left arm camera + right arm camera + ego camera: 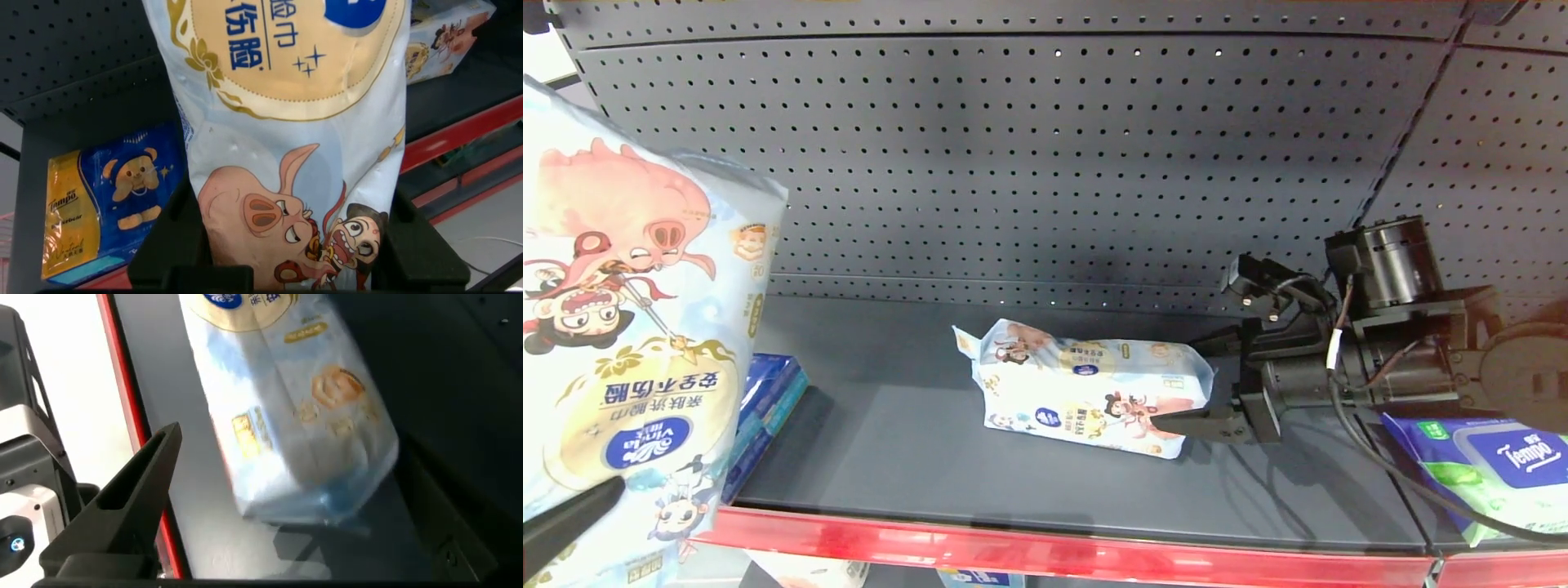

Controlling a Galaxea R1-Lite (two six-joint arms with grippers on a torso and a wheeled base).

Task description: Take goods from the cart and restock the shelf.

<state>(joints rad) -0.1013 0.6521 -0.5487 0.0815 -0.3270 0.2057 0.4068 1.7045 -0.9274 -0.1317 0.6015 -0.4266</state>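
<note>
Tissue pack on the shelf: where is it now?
Head view: the tissue pack lies mid-shelf, right end inside the open right tool; blue boxes and the held pack in the left tool lie left.

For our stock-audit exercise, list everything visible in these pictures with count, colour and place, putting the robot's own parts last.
lying tissue pack: one, pale blue with cartoon print, flat at mid-shelf.
held tissue pack: one, same print, raised at the shelf's left end.
blue packs: stacked, count unclear, blue, on the shelf behind the held tissue pack.
wipes pack: one, blue and green, on the shelf section to the right.
shelf: one, dark grey with a red front strip.
pegboard: dark grey, backing the shelf.
left end effector: one, black, shut on the held tissue pack.
right end effector: one, black, open, fingers either side of the lying tissue pack's right end.
</note>
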